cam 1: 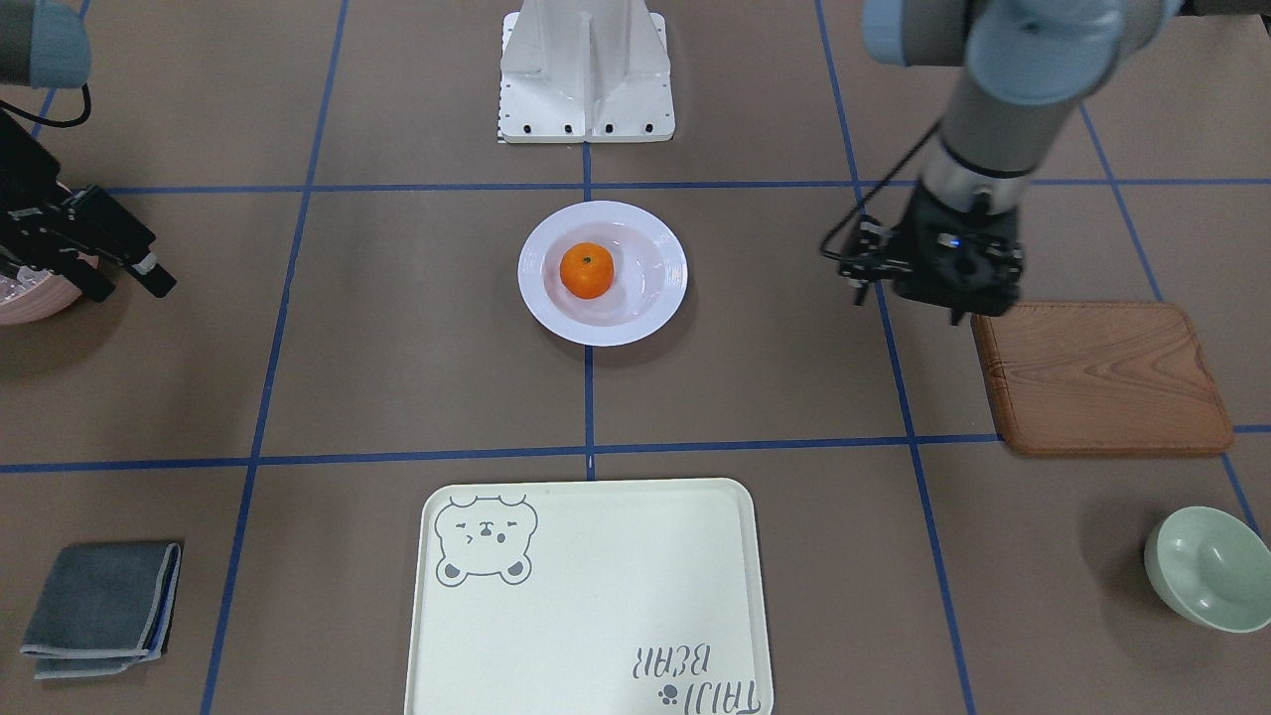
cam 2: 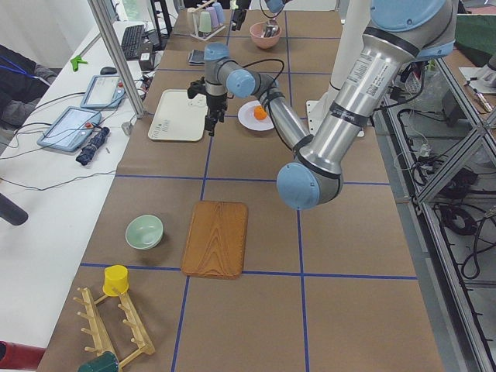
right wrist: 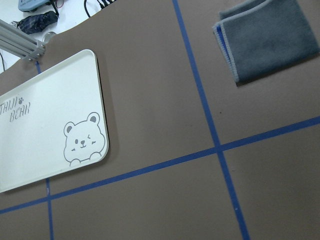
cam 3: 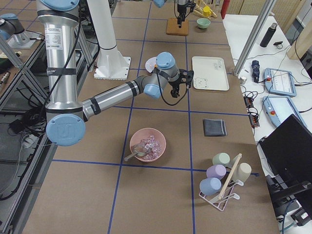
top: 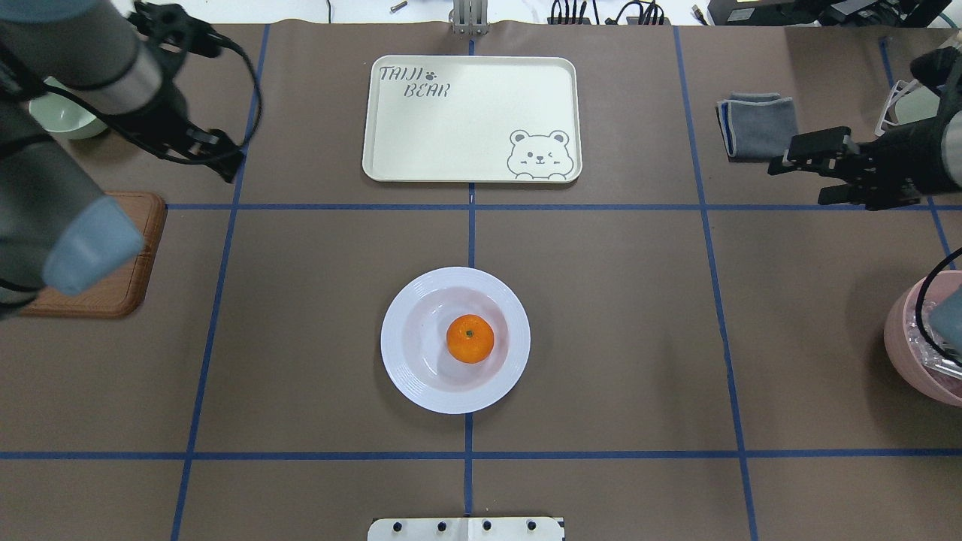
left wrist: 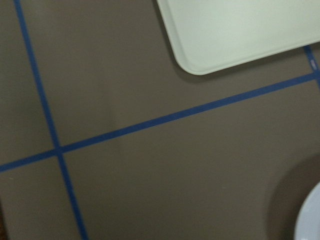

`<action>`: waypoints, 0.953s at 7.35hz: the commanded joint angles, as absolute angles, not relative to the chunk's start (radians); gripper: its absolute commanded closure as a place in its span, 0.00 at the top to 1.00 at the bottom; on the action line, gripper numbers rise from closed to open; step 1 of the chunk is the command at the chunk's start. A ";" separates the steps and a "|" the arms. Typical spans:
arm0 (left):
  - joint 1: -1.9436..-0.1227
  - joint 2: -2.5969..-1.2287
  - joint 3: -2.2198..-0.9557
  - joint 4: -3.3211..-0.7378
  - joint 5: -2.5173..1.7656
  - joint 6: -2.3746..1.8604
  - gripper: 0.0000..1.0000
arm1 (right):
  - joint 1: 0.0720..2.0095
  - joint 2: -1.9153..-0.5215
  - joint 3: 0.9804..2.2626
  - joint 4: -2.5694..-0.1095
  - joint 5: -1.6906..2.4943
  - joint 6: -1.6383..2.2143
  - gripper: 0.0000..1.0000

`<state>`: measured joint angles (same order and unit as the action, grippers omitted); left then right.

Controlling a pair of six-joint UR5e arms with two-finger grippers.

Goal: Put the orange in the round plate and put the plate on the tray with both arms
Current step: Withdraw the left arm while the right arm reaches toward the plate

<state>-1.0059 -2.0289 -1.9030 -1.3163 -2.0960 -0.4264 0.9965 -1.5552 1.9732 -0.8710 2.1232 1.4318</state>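
Your right gripper [top: 800, 180] sits at the right edge of the overhead view, above the brown table [top: 616, 315]. Its two fingers are spread and nothing is between them. It is just below the folded grey cloth [top: 757, 124] in that frame and above the pink bowl [top: 913, 353], which the frame's right edge cuts off.

Your left gripper [top: 222, 154] is in the upper left of the overhead view, pointing down over bare table beside the brown wooden board [top: 128, 263]. Its fingers are spread wide open. Nothing shows in its grasp, and it is well apart from the plate. A pale green bowl [cam 1: 1206, 566] shows in the lower right of the front-facing view.

Between the two grippers, the orange [top: 470, 338] lies in the sunken centre of the round plate [top: 406, 376], stem dot up. The plate stands on the table in the middle of the overhead view, on a blue tape line and touched by neither gripper.

The tray [top: 466, 128] lies flat at the top centre of that view, across a tape line from the plate and well apart from it. Its surface is bare apart from the bear drawing and lettering.

The white base block [cam 1: 586, 89] stands at the top centre of the front-facing view.
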 commanded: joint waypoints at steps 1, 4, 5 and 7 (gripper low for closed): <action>-1.179 -1.845 -1.896 -1.316 -2.183 -0.238 0.99 | 0.773 -1.551 2.031 -0.782 1.836 1.729 1.00; -1.418 -1.755 -1.687 -1.403 -2.252 0.018 0.99 | 0.425 -1.517 2.051 -0.784 1.396 1.911 1.00; -1.502 -1.753 -1.601 -1.404 -2.255 0.182 0.99 | 0.285 -1.517 2.065 -0.784 1.226 1.930 1.00; -1.604 -1.753 -1.497 -1.396 -2.301 0.317 0.99 | 0.064 -1.465 2.027 -0.784 0.981 2.046 0.97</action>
<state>-1.5443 -1.7548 -1.5553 -1.3998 -2.2808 0.2266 0.1982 -1.4945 2.0491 -0.7839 1.1326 1.9908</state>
